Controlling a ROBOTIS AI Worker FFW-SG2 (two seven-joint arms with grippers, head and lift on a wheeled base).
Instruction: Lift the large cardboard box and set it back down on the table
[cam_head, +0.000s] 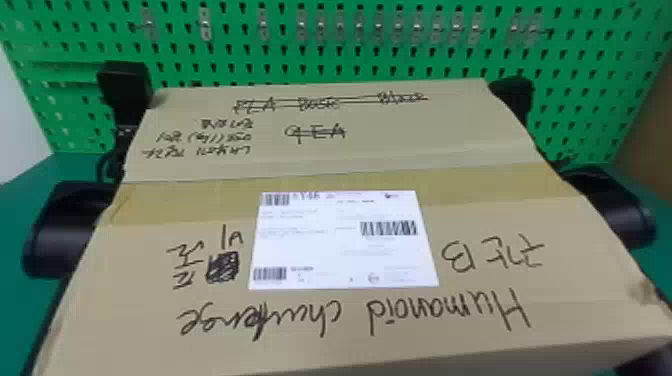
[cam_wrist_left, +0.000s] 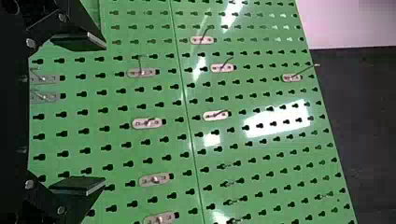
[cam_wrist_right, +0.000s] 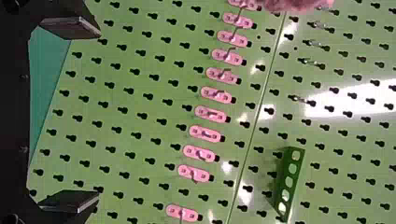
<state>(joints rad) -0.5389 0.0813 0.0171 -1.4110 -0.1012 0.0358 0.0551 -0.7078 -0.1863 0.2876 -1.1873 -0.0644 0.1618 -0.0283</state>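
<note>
The large cardboard box (cam_head: 345, 170) lies top up in the head view, label and tape uppermost, with the left arm (cam_head: 65, 230) along one side and the right arm (cam_head: 615, 210) along the other. Parts of the bench (cam_head: 20, 270) show beyond its sides, and the pegboard (cam_head: 340, 60) stands behind. The left pincer (cam_wrist_left: 104, 113) is spread wide with nothing between its two fingers; the right pincer (cam_wrist_right: 99, 114) is likewise wide open and has hold of nothing. Bracing the box between the arms therefore looks done, the load seeming to be borne by their sides rather than by a grip. The lift itself is probably under way or complete, since the box looms large and close to the head, but its underside is hidden, so whether it is clear of the bench cannot be told. If it is up, what remains is to lower it level onto the bench, then ease the arms outward.
</note>
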